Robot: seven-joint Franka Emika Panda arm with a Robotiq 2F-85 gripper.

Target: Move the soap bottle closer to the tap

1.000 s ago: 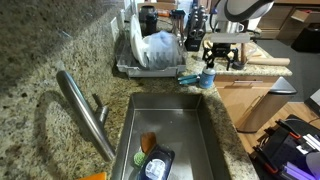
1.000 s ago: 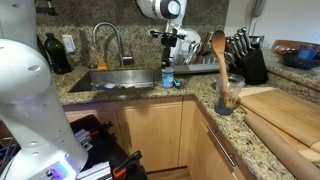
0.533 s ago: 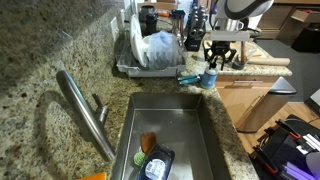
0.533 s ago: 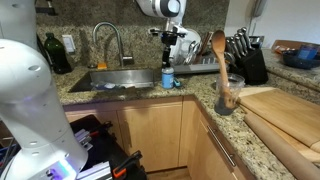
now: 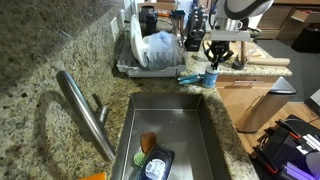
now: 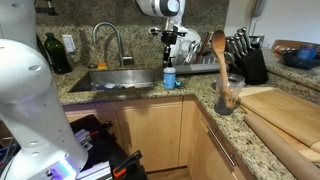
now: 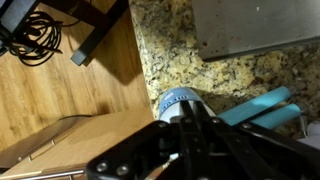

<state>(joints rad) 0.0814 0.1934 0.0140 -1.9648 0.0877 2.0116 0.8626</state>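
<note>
Your end effector (image 5: 213,62) hangs directly over the small white pump bottle with a blue label (image 5: 211,77), which stands upright on the speckled granite countertop (image 5: 60,40) at the far right corner of the steel sink (image 5: 130,120). The wrist view looks straight down on the bottle's top, with dark finger linkage crowding it. The fingers are shut, but I cannot tell whether they are already pinching the bottle, so confirm the grip before you lift.

The long slanted brushed-steel tap (image 5: 85,112) is well apart from the bottle, on the left side of the sink, so the task looks barely begun.

I judge 4 risks from here:

1. The bottle is narrow and top-heavy. A grip high on the pump neck could let it swing or slip out.
2. The teal two-handled tool lies just beside the bottle on its left, and a low sideways drag would shove it into the sink.
3. The direct path crosses the open basin, where a weak pinch would drop the bottle.
4. Near the tap, the spout and its small lever jut out, so a low approach could knock the bottle over as you set it down.
</note>
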